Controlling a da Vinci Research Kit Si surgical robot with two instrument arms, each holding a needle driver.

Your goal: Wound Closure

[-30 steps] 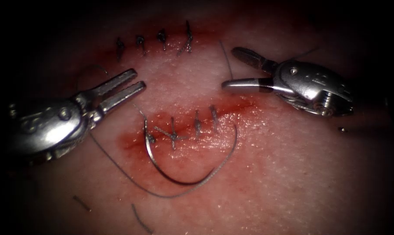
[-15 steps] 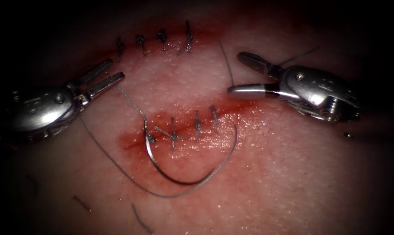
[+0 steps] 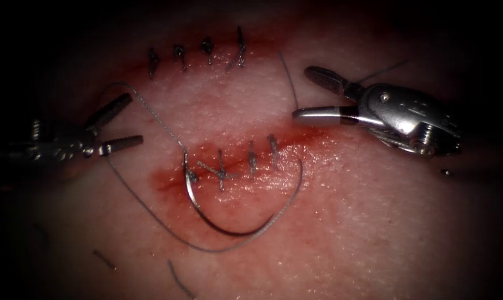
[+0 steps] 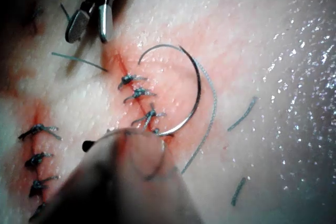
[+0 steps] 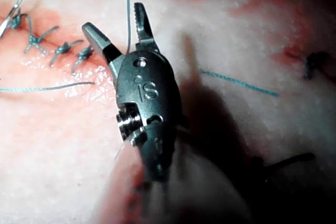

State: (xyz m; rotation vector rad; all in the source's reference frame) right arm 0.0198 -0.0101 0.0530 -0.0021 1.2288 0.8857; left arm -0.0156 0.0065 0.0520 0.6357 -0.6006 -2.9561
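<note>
Both claws empty; needle (image 3: 229, 225) flat, curve sagging downward.

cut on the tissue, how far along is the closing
Done: stitches cross the lower cut. In hand: nothing; left tool and right tool both have open, empty fingers. The needle lies loose on the tissue below the cut. Left: its long thread is untrimmed.

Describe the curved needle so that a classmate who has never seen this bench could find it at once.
Start at the lower stitched cut on the tissue. Just below it lies the needle, a dark steel arc, with neither tool holding it. Unlike the thin thread sweeping around it, it is thicker and rigid.
</note>
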